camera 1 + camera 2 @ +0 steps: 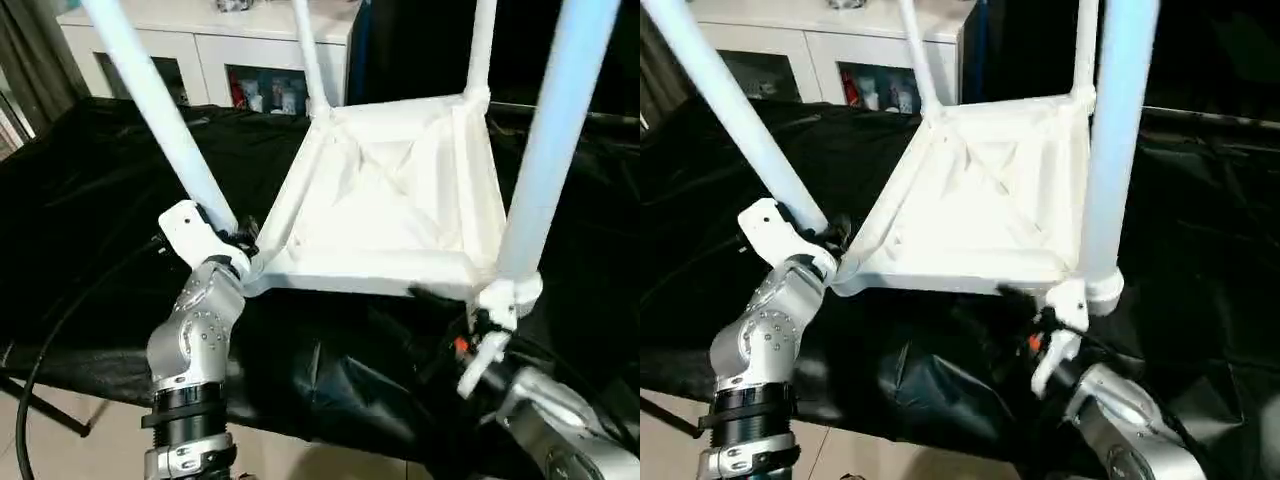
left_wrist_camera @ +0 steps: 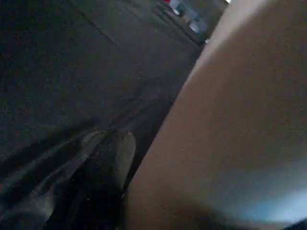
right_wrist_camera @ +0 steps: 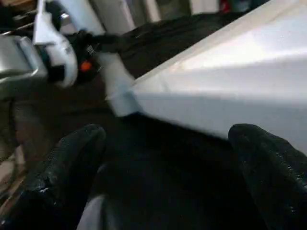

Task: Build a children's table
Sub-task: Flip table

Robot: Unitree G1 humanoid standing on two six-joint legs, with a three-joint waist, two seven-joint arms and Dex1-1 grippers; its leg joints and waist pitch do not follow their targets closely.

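The children's table point(image 1: 390, 190) is lying upside down on the black-draped table point(image 1: 90, 200), ribbed underside facing up, all four legs seated in the corner sockets and pointing upward. It is sitting tilted, the near edge set back from the drape's front.

The left arm is rising from the lower left, wrist bent inward, and the left gripper point(image 1: 243, 243) is meeting the near left corner where the near left leg point(image 1: 150, 100) enters its socket. In the left wrist view the white leg is looming beside the dark drape; whether the fingers are clamping it cannot be told.

The right arm is coming in from the lower right, forearm angled up toward the near right corner. The right gripper point(image 3: 168, 158) is standing wide open just below the tabletop's edge, one black finger point(image 3: 67, 167) on each side and nothing between them. The near right leg point(image 1: 550, 130) is standing directly above it.

A white cabinet point(image 1: 200, 50) with glass doors is standing behind the drape.
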